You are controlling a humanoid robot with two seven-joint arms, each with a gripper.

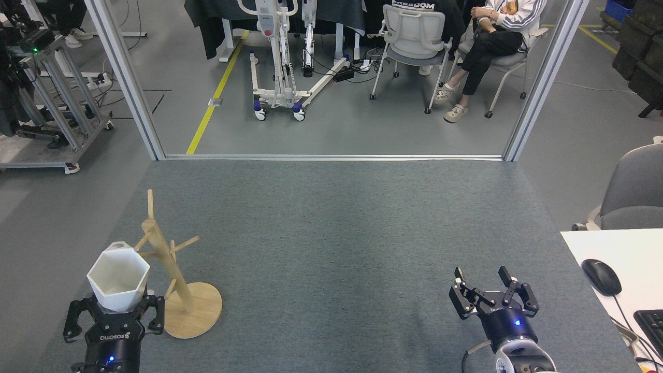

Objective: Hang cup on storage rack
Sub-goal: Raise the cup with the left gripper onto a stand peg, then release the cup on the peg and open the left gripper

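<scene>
Storage rack (173,269) pegs crowd cup (119,282); carpet (331,233) rightward open.

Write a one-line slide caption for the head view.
Left tool holds a white faceted hexagonal cup beside the light wooden mug-tree rack; right tool waits open over grey carpet.

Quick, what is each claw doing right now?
Left claw: closed on the white cup.
Right claw: open, holding nothing.
</scene>
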